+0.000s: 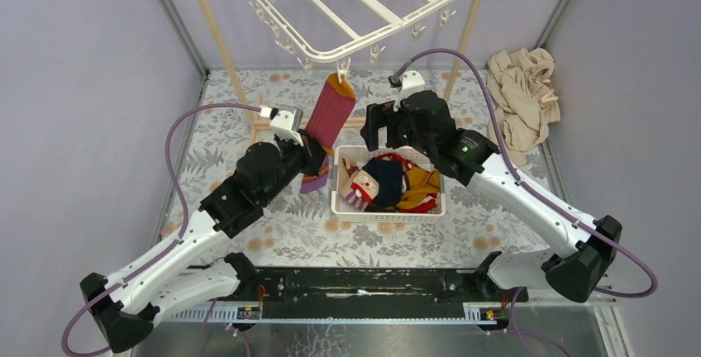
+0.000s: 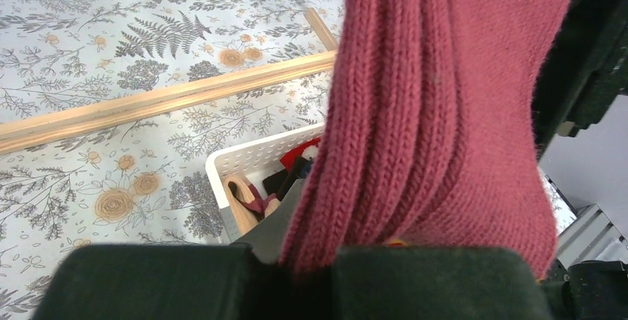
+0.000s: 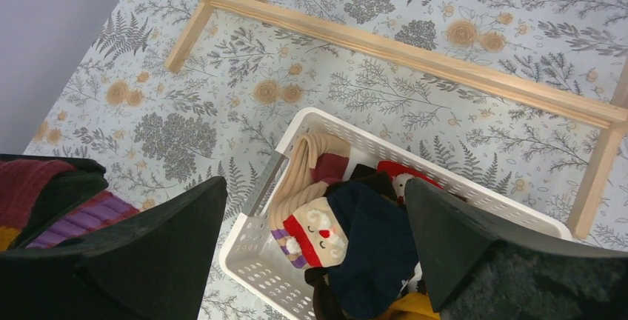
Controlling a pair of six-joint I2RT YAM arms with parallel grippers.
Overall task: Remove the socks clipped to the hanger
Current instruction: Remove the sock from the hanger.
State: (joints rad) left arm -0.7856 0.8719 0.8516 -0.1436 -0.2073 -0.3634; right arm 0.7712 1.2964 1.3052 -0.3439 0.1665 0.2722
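Maroon sock (image 1: 331, 113) on hanger (image 1: 368, 0) clip (image 1: 342, 66), lower end in left end effector (image 1: 314, 159)

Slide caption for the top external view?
Left gripper shut on the maroon sock clipped to the hanger; right gripper open above the white basket.

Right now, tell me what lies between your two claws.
The maroon sock clipped to the hanger hangs between them, clearest in the top view: the left claw is shut on it; the right claw stands open beside it.
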